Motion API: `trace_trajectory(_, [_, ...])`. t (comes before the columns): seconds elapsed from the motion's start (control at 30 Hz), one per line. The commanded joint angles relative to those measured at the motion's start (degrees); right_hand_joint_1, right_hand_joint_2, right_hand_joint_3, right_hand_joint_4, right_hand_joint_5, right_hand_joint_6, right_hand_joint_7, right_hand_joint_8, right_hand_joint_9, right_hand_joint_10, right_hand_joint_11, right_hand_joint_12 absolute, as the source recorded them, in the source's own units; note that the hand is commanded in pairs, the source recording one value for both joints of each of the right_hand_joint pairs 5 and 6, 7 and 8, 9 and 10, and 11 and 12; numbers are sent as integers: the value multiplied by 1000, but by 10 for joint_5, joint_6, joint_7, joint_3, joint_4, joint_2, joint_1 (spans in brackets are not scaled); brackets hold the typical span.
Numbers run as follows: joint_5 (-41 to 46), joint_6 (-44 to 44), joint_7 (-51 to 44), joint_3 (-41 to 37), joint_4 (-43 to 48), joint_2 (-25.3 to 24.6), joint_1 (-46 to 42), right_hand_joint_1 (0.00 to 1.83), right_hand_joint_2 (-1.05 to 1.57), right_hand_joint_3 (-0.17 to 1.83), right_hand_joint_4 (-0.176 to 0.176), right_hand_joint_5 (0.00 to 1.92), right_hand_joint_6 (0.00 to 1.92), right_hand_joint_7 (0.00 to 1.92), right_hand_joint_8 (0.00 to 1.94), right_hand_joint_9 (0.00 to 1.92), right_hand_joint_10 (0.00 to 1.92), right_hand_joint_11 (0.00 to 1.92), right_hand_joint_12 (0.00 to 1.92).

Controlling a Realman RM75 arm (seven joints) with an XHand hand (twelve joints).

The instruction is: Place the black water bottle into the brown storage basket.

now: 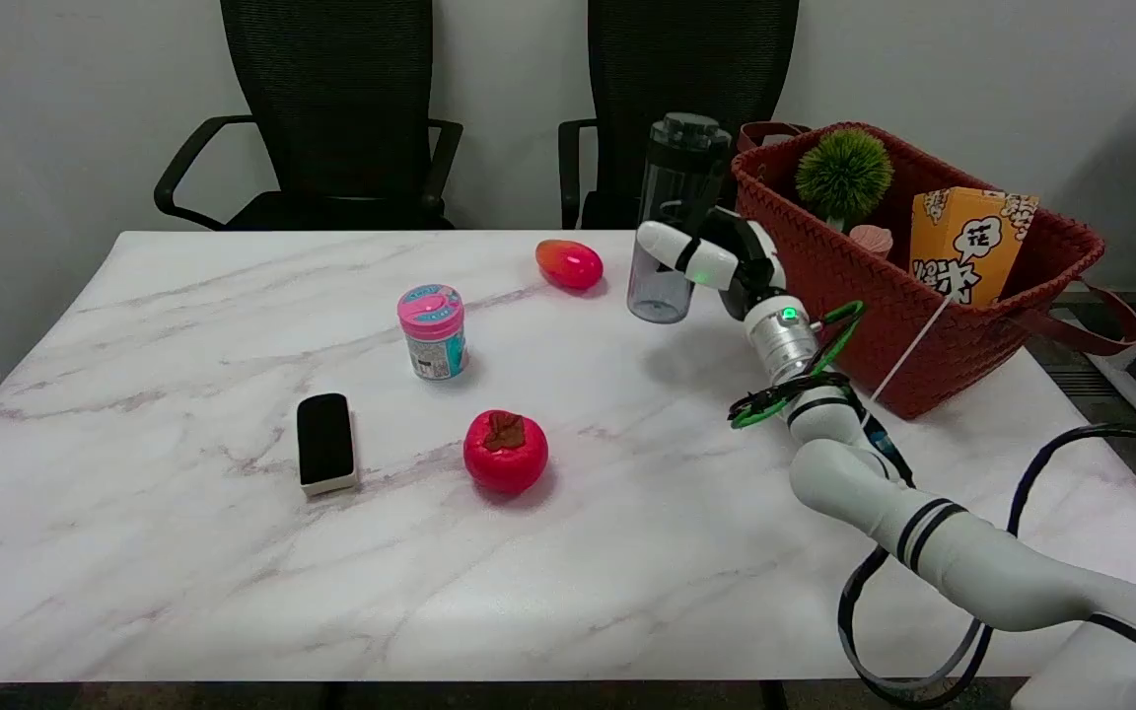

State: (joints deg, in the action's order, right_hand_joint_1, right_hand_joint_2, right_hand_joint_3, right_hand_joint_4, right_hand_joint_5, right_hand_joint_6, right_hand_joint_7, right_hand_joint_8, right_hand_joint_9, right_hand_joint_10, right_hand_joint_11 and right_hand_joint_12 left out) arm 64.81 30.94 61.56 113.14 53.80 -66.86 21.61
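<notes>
We see the right hand wrapped around the middle of the water bottle, its fingers closed on the smoky body below the black lid. The bottle hangs upright and appears clear of the table, near the far edge and just beside the basket, which sits at the far right corner. We judge the lift is still under way and the carry across is next: holding it upright and high lets the base clear the basket's woven rim. Inside the basket a green plant and an orange carton take up room, so we would aim for the nearer left part. The mango, jar, red fruit and eraser lie well apart, toward the middle.
</notes>
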Motion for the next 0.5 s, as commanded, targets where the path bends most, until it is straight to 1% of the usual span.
trace_trajectory(0.03, [-41, -31, -31, -48, 319, 84, -76, 1278, 1111, 550, 0, 951, 951, 1140, 1140, 1200, 1200, 1121, 1121])
trace_trajectory(0.13, [-41, -66, -64, -107, 388, 100, -101, 1267, 1146, 545, 0, 956, 956, 1151, 1151, 1211, 1211, 1141, 1141])
trace_trajectory(0.2, [-41, -100, -83, -167, 438, 108, -123, 1264, 1158, 546, 0, 959, 959, 1153, 1153, 1214, 1214, 1149, 1149])
trace_trajectory(0.3, [-41, -159, -97, -253, 487, 110, -148, 1261, 1169, 545, 0, 961, 961, 1156, 1156, 1216, 1216, 1157, 1157])
trace_trajectory(0.33, [-41, -175, -97, -274, 498, 110, -152, 1261, 1170, 545, 0, 961, 961, 1157, 1157, 1217, 1217, 1157, 1157])
trace_trajectory(0.4, [-40, -218, -97, -338, 522, 109, -159, 1260, 1172, 544, 0, 962, 962, 1158, 1158, 1218, 1218, 1158, 1158])
trace_trajectory(0.5, [-37, -255, -97, -419, 523, 112, -155, 1257, 1180, 541, 0, 963, 963, 1161, 1161, 1220, 1220, 1159, 1159])
